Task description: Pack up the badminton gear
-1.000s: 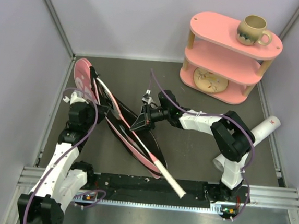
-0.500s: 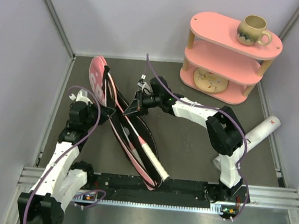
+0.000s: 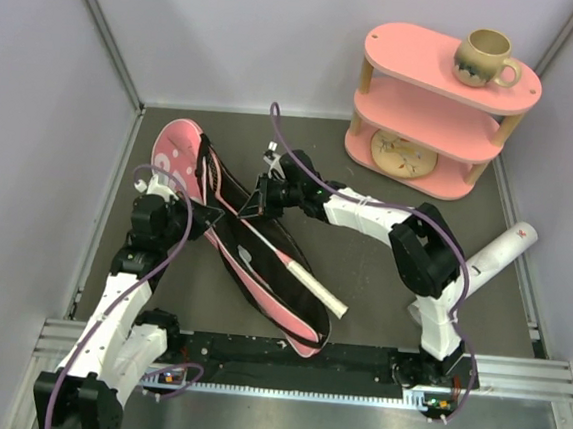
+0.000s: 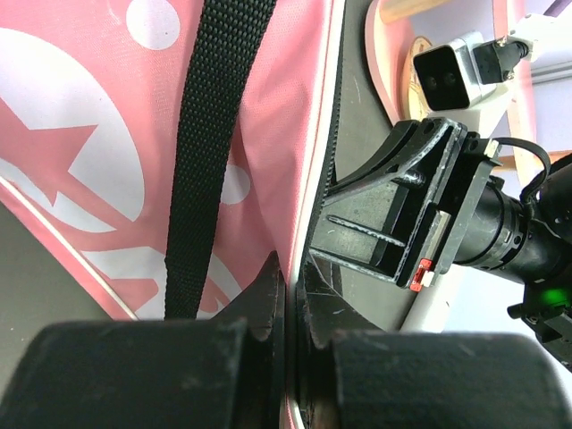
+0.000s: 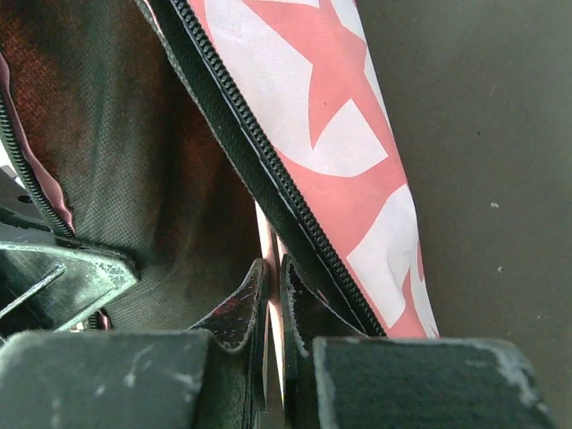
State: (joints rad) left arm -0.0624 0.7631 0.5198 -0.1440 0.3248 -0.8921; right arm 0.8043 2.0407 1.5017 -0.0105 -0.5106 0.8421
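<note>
The pink racket-shaped fabric bag (image 3: 177, 150) with white markings lies slanted across the dark bench (image 3: 361, 281), its round end toward the far left corner and its narrow end near the arms' bases. It is unzipped, the black lining showing along its length, and its black woven strap (image 4: 210, 134) runs across the pink outer face. The pink three-tier wooden shelf (image 3: 407, 46) stands at the far right corner, well apart from the bag. The left pincer (image 3: 204, 215) is clamped on the bag's open zip edge, its fingers pressed together on the fabric in the left wrist view (image 4: 290, 286). The right pincer (image 3: 250, 203) sits just beside it inside the opening, fingers closed (image 5: 273, 268) on a thin pale strip that looks like the racket's shaft. The long white cardboard tube (image 3: 494, 255) lies by the right wall behind the right arm. The thin racket's white handle (image 3: 312, 284) sticks out over the bag's right edge. A beige ceramic mug (image 3: 484, 57) stands on the shelf's top tier.
</note>
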